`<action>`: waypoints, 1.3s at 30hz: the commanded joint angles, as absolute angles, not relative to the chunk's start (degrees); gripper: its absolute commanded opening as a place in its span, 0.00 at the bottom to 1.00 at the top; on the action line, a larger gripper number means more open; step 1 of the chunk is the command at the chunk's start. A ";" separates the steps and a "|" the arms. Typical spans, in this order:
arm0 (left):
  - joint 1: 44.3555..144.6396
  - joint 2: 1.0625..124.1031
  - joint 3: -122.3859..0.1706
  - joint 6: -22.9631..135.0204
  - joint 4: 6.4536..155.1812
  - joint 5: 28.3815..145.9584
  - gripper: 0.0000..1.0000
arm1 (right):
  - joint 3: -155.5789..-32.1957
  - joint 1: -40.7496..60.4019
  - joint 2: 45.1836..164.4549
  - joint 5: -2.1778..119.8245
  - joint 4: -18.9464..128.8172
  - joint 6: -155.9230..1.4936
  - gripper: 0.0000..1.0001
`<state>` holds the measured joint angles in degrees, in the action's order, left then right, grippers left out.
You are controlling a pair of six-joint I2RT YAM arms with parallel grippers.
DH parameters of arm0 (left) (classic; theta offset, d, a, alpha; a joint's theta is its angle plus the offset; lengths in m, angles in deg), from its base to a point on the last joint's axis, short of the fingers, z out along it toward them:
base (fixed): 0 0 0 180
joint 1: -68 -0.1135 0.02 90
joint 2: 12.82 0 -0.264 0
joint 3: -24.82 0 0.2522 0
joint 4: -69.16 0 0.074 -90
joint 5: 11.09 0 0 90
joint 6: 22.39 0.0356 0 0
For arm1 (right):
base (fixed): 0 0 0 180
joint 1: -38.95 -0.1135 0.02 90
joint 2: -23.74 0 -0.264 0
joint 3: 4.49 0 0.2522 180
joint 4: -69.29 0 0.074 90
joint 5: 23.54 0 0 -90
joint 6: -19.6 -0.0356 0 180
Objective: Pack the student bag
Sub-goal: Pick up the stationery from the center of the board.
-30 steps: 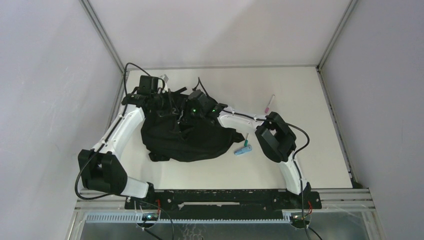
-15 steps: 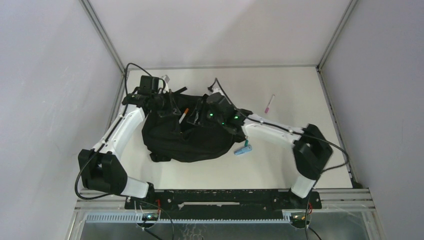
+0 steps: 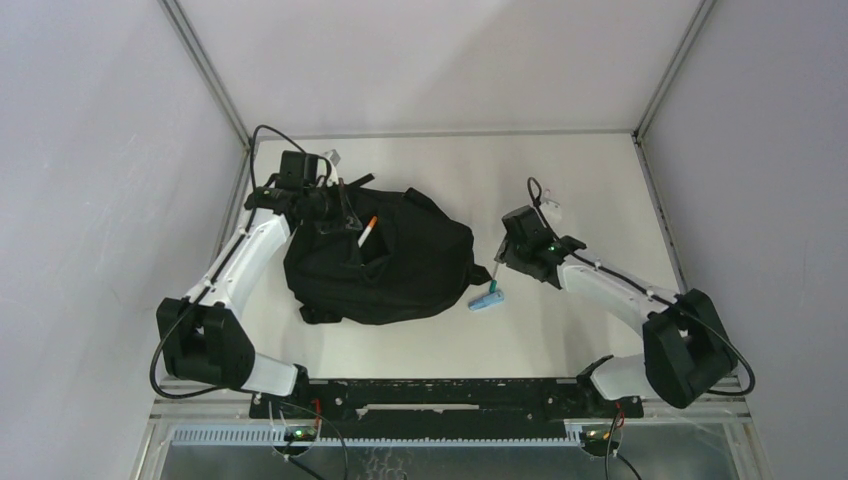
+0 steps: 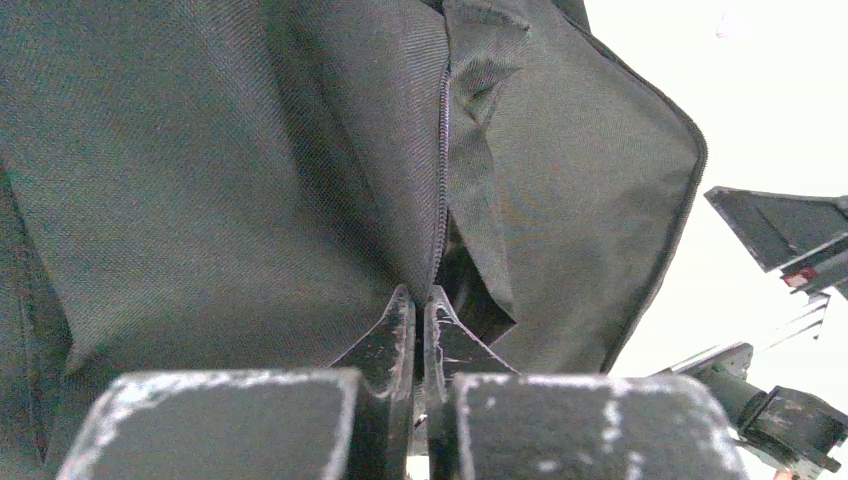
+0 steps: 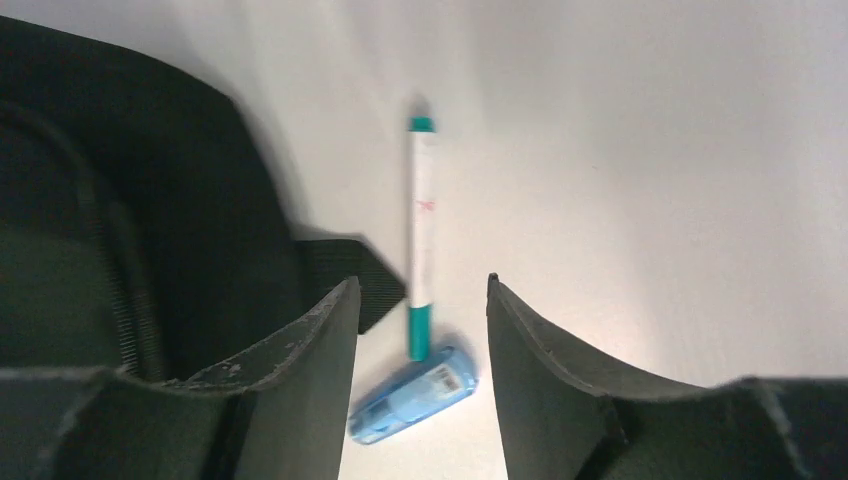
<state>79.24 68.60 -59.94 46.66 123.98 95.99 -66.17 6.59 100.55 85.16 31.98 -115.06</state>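
Top external view: a white table (image 3: 560,330) with a black bag (image 3: 400,270) lying left of centre, rounded and slumped. At the bag's far left corner the left claw (image 4: 420,310) is pressed together, its tips pinching the fabric right at the zip. To the right of the bag, the right claw (image 5: 420,285) hangs spread and empty above a white pen with teal ends (image 5: 420,230). That pen lies on the table just beside a bag strap. A white, orange-tipped pen (image 3: 367,230) pokes out of the bag's top. A small blue case (image 5: 412,395) touches the teal pen's near end.
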 commanded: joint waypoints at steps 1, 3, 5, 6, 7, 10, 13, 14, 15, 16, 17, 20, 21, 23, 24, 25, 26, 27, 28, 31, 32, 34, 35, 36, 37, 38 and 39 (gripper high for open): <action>79.47 68.45 -58.75 46.83 120.36 98.61 0.00 | -66.99 7.16 103.18 86.70 30.92 -112.83 0.57; 79.50 68.63 -58.51 46.71 120.36 98.66 0.00 | -67.91 7.89 105.49 86.33 31.91 -112.68 0.57; 79.51 68.64 -58.40 46.73 120.36 98.84 0.00 | -69.54 8.39 108.36 85.68 31.86 -112.50 0.56; 79.51 68.65 -58.38 46.71 120.36 98.90 0.00 | -70.37 8.45 110.24 85.46 31.92 -112.39 0.56; 79.49 68.59 -58.37 46.76 120.36 99.01 0.00 | -71.05 8.45 111.63 85.08 32.16 -112.29 0.56; 79.53 68.74 -58.45 46.72 120.36 99.10 0.00 | -72.59 8.41 115.91 84.54 32.95 -111.95 0.55; 79.47 68.76 -58.37 46.70 120.36 99.63 0.00 | -73.33 8.42 119.92 84.92 33.08 -112.36 0.50; 79.52 68.68 -58.29 46.69 120.36 99.65 0.00 | -73.36 8.45 120.83 84.88 33.19 -112.46 0.47; 79.50 68.65 -58.16 46.73 120.36 99.65 0.00 | -73.32 8.45 121.54 84.90 33.00 -112.76 0.45; 79.52 68.57 -58.01 46.78 120.36 99.72 0.00 | -73.31 8.45 122.02 85.07 32.81 -112.99 0.42; 79.46 68.56 -57.90 46.78 120.37 99.74 0.00 | -73.27 8.45 122.22 85.35 32.29 -113.29 0.39; 79.49 68.54 -57.63 46.70 120.36 100.27 0.00 | -72.93 8.41 121.38 88.04 30.64 -114.56 0.19; 79.55 68.56 -57.59 46.69 120.27 100.48 0.00 | -72.78 8.45 120.41 88.53 30.38 -114.45 0.12; 79.54 68.65 -57.67 46.75 120.17 100.76 0.00 | -72.70 8.62 118.75 89.29 30.26 -114.04 0.00; 79.56 68.65 -57.65 46.70 120.11 100.83 0.00 | -72.74 8.74 117.76 89.31 30.34 -113.67 0.00; 79.56 68.65 -57.67 46.70 120.06 100.94 0.00 | -72.74 8.88 116.75 89.13 30.62 -113.26 0.00; 79.53 68.77 -57.67 46.69 120.08 101.08 0.00 | -72.75 8.96 115.60 88.69 31.03 -112.76 0.00; 79.55 68.78 -57.62 46.76 120.05 101.06 0.00 | -72.75 9.01 114.18 88.17 31.45 -112.12 0.00; 79.53 68.82 -57.59 46.82 120.04 101.06 0.00 | -72.75 9.06 112.78 87.83 31.92 -111.84 0.00; 79.51 68.59 -57.52 46.79 120.10 101.12 0.00 | -72.75 9.14 107.91 88.56 32.65 -111.48 0.00; 79.54 68.49 -57.45 46.79 120.10 101.14 0.00 | -72.75 9.16 106.15 88.45 32.86 -111.28 0.00; 79.52 68.15 -57.33 46.78 120.11 101.08 0.00 | -72.75 8.97 102.89 86.27 34.07 -110.39 0.00; 79.56 67.99 -57.25 46.92 120.12 101.14 0.00 | -72.75 8.67 100.95 83.49 35.45 -109.94 0.00; 79.54 67.93 -57.25 47.02 120.09 101.14 0.00 | -72.75 7.86 99.78 81.61 36.88 -109.27 0.00; 79.52 67.94 -57.30 47.03 120.08 101.14 0.00 | -72.75 6.67 98.74 80.34 38.46 -108.72 0.00; 79.52 67.95 -57.32 46.94 120.05 101.14 0.00 | -72.75 5.17 98.07 79.16 40.44 -108.36 0.00; 79.58 68.05 -57.39 46.83 120.06 101.15 0.00 | -72.75 3.48 97.72 77.91 42.63 -108.22 0.00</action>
<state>79.22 69.09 -58.32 46.66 122.38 98.15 -72.25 7.84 101.04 83.83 33.99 -110.96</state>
